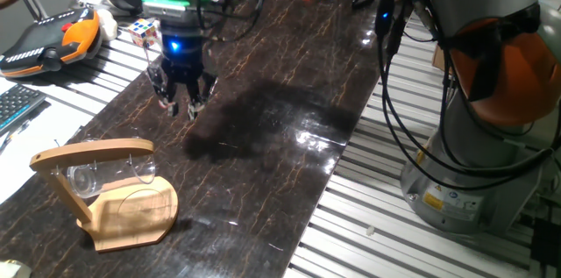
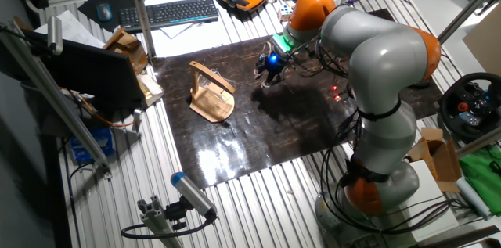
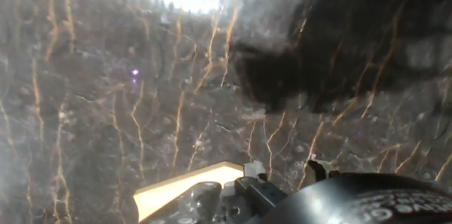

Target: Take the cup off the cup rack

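One cup rack (image 1: 110, 195) standing near the left end of the dark marble-patterned mat (image 1: 289, 111), close to its near corner, with one cup (image 1: 88, 175) hanging under the top bar. One gripper (image 1: 181, 101) hovering above the mat, well apart from the rack, fingers seemingly apart with nothing between them, though hard to tell. No legible writing anywhere on mat, rack or cup.

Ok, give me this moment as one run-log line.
gripper: empty, above mat, away from rack | cup: hanging on cup rack | contact: none | jaw state: unclear | step: approach pending
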{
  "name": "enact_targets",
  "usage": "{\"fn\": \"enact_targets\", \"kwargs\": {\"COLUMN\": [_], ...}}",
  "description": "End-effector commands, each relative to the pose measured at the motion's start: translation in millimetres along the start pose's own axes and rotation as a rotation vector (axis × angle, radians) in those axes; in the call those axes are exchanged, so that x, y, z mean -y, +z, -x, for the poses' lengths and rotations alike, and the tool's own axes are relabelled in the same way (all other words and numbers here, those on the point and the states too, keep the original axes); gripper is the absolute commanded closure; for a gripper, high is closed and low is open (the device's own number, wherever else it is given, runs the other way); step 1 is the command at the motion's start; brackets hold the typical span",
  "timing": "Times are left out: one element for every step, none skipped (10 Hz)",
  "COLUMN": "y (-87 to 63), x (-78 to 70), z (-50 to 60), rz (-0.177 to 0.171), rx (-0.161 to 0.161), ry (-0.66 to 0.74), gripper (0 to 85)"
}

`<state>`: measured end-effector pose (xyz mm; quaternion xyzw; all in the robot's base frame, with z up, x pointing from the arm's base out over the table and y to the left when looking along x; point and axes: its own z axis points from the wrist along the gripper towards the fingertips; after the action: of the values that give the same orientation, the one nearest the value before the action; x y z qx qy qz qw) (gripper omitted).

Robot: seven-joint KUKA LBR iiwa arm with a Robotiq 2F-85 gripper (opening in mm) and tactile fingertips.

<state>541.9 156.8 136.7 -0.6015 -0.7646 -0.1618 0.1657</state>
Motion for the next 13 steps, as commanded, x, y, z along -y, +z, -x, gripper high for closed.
{"fn": "enact_targets", "kwargs": {"y": [2.3, 4.4, 4.7, 2.8, 1.3, 0.4, -0.5, -2.2, -3.4, -4.4, -4.9, -4.4, -3.4], "x": [2.7, 6.9, 10.2, 12.0, 12.5, 12.0, 10.8, 8.9, 8.1, 8.1, 7.4, 6.8, 7.3], "z": [-2.6, -6.4, -9.3, -10.7, -11.1, -10.7, -9.8, -8.1, -6.9, -6.8, -6.1, -4.1, -2.7], "rz": [0.003, 0.008, 0.014, 0.018, 0.018, 0.019, 0.021, 0.02, 0.013, 0.012, 0.013, 0.014, 0.021], "rx": [-0.002, -0.001, -0.002, -0.013, -0.016, -0.017, -0.02, -0.008, 0.008, 0.014, 0.023, 0.023, 0.032], "ry": [0.009, 0.02, 0.028, 0.036, 0.039, 0.041, 0.04, 0.036, 0.03, 0.027, 0.015, 0.02, 0.02], "gripper": [46.3, 46.7, 47.3, 48.0, 48.3, 49.0, 50.0, 50.7, 51.7, 52.7, 56.0, 58.3, 65.3]}}
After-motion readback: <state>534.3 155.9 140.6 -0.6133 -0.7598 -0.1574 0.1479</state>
